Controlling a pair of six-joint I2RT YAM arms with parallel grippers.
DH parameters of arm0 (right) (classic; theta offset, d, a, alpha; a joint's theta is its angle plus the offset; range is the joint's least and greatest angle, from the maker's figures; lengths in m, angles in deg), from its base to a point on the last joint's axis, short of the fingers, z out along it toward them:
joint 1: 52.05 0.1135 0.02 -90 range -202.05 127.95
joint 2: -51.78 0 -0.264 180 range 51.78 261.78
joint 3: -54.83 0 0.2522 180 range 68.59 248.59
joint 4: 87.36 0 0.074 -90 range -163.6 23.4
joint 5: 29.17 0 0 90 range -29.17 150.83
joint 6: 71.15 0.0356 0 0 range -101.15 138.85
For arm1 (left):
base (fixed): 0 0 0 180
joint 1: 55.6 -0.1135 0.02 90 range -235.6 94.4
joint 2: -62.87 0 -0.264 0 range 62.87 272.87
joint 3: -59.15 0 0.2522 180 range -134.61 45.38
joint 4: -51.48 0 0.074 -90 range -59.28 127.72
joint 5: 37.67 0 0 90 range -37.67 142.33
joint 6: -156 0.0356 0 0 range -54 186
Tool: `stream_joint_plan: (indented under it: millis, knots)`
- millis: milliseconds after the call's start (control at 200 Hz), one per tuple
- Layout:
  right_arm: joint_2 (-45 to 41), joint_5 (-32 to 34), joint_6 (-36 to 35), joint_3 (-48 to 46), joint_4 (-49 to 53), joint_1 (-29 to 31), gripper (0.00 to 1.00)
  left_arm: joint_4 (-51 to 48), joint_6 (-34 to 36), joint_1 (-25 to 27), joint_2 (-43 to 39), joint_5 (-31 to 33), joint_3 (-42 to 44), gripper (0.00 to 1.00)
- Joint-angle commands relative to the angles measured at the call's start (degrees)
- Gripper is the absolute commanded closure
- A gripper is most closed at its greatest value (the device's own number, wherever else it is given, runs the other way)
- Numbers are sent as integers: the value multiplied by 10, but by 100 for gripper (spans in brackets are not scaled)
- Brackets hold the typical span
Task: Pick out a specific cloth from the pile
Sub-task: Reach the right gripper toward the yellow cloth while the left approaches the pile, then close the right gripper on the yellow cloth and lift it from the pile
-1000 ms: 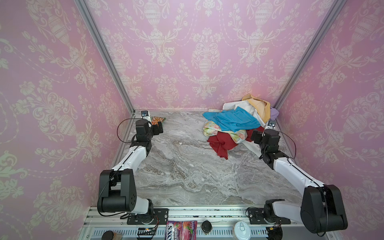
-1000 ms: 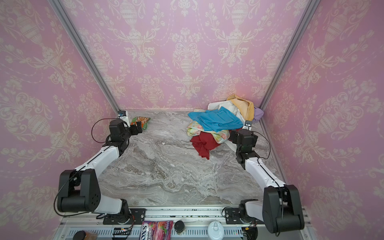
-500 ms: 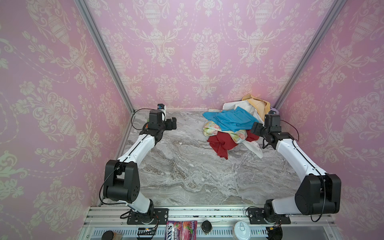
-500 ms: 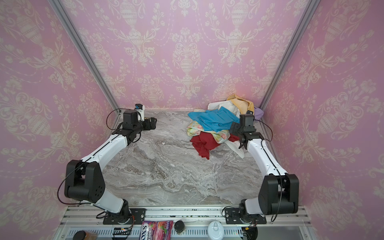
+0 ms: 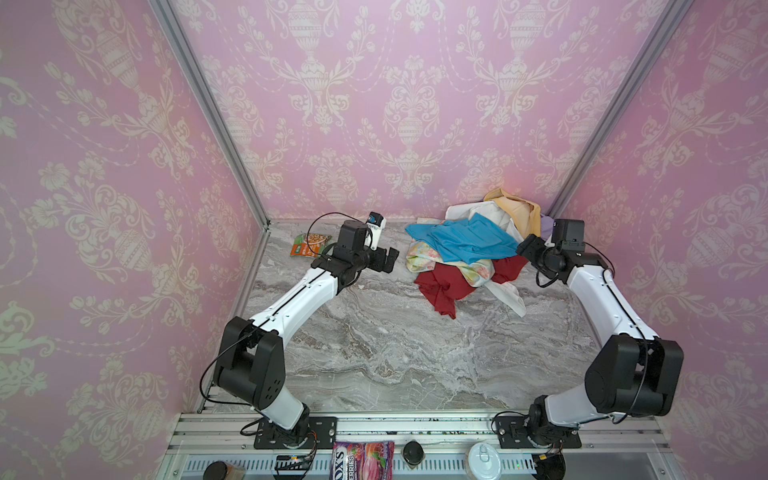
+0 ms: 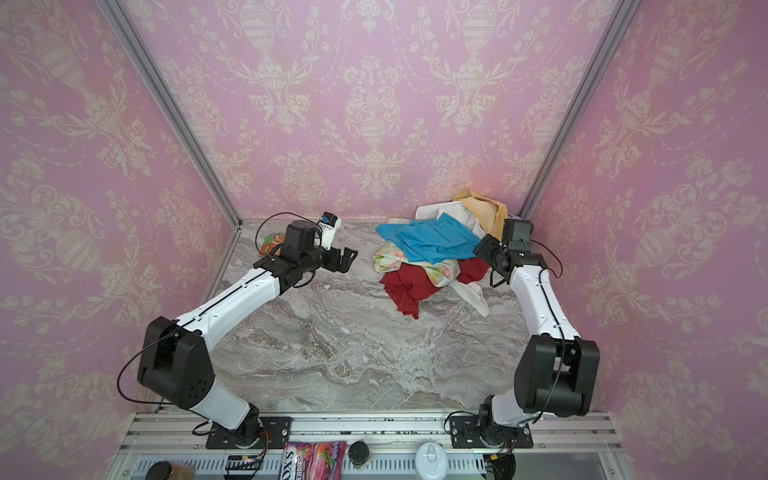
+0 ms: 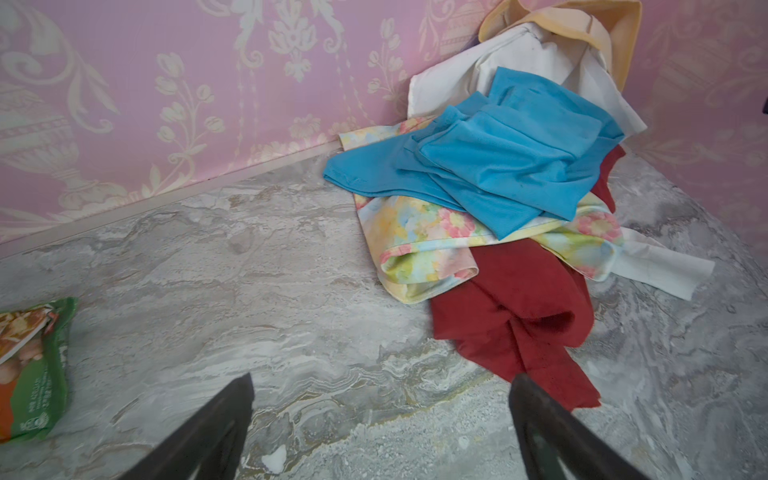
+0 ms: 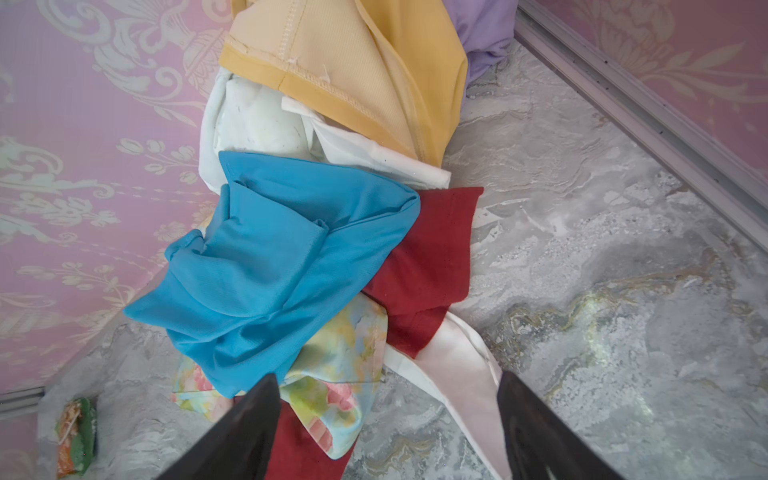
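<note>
The mustard-yellow cloth lies at the back of the pile, leaning in the far right corner, partly over a white cloth. In the right wrist view the yellow cloth sits beyond the blue cloth. My right gripper hovers open at the pile's right edge, above the floral and white cloth, holding nothing. My left gripper is open over bare marble, left of the pile, near the dark red cloth.
A green and orange snack packet lies at the back left by the wall. A lavender cloth is wedged in the corner. Pink walls close in three sides. A candy bag and lids sit on the front rail.
Both arms have stretched out toward the back. The left gripper moved right, away from the snack packet. The right gripper rose to the pile's right edge, its jaws narrowing a little.
</note>
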Motion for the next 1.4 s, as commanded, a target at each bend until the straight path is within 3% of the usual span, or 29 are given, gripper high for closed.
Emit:
stream_joint_plan:
  millis: [0, 650, 951, 1391]
  knots:
    - [19, -47, 57, 28, -6, -21, 20, -17, 24, 23, 12, -9, -18, 2]
    - [200, -119, 135, 171, -51, -85, 33, 11, -1, 80, 4, -39, -17, 4]
    - [271, -126, 87, 241, -21, -97, 37, -3, 6, 93, 22, -38, -50, 4]
    - [326, -122, 18, 250, -62, -98, 32, -14, 15, 93, 65, -27, -95, 3]
